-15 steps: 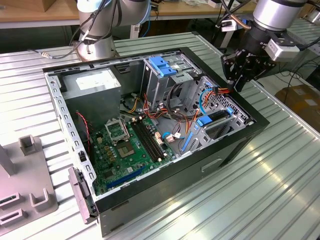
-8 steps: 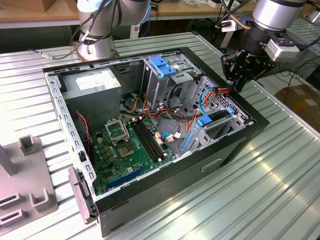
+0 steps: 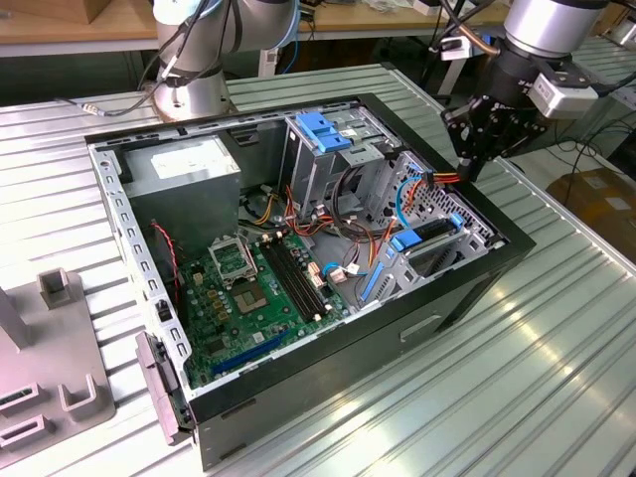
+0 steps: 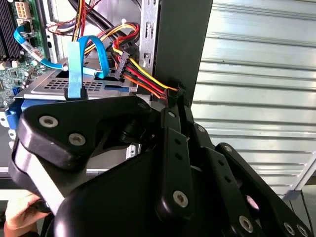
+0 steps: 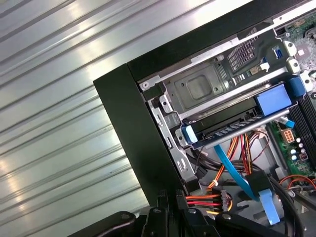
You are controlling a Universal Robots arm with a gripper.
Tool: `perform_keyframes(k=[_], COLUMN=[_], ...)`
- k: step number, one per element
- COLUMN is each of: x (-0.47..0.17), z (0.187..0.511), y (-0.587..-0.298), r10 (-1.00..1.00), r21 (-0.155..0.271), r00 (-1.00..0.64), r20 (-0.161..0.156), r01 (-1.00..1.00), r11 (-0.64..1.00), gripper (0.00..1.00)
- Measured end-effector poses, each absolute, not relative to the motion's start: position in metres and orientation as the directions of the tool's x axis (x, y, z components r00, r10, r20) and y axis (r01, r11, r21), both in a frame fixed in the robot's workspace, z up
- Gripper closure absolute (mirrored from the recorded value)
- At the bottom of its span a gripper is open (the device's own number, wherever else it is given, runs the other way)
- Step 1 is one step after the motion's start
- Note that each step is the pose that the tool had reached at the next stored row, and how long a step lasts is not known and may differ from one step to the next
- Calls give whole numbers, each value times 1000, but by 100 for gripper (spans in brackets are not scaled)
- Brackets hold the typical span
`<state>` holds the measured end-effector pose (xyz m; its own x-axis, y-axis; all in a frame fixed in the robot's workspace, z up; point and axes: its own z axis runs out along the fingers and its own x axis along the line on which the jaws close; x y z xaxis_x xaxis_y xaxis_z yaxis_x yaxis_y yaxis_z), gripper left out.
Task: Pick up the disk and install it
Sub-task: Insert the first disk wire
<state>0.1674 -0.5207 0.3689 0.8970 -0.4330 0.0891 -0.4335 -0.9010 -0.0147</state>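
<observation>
Exterior view: the gripper (image 3: pixel 469 171) hangs over the far edge of the open computer case (image 3: pixel 477 288), which stands on a ribbed metal table (image 3: pixel 556 378). The disk (image 3: pixel 434 237) is not in the jaws. It lies inside the case, in the drive bay at the corner on the exterior view's right, with its blue side rails showing at either end. It is near the gripper but apart from it.

The jaws are drawn almost together on the power cable (image 3: pixel 437 179) (a bundle of red, orange and yellow wires), pinching it just behind its black connector. A blue data cable (image 3: pixel 397 204) loops beside it.

The exterior view also takes in the motherboard (image 3: pixel 248 288), the tall cage (image 3: pixel 320 129) with its blue tab, and the grey box (image 3: pixel 184 164) in the far corner.

In the first wrist view the disk (image 5: pixel 224 131) appears edge-on between its blue rails, next to an embossed metal plate at the case (image 5: pixel 143 128) corner. The gripper (image 5: pixel 170 200) is at the case wall with the power cable (image 5: pixel 207 200) leading off its tips.

In the second wrist view the gripper (image 4: pixel 175 94) shows its black linkage close up, and the power cable (image 4: pixel 143 79) runs straight into the tips.
</observation>
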Motion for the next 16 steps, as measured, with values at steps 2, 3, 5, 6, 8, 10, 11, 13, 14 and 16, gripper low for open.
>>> perform_keyframes(k=[2,3,5,6,8,10,11,13,14,16], x=[167,167,167,167,167,167,167,167,165,160], z=[370,370,370,370,370,370,370,370,370,370], y=[-521,-521,-521,-521,-521,-521,-521,-521,-521,-521], r10=[-463,-474,-486,-490,-494,-495,-496,-505,-506,-506], r21=[-15,-15,-14,-14,-14,-14,-14,-14,-14,-14], r00=[882,876,870,867,865,865,864,859,858,858], r20=[89,89,89,89,89,89,89,89,89,89], r01=[-464,-475,-486,-491,-495,-495,-497,-505,-507,-507], r11=[-886,-880,-874,-871,-869,-869,-868,-863,-862,-862], gripper=[83,83,83,83,83,83,83,83,83,83])
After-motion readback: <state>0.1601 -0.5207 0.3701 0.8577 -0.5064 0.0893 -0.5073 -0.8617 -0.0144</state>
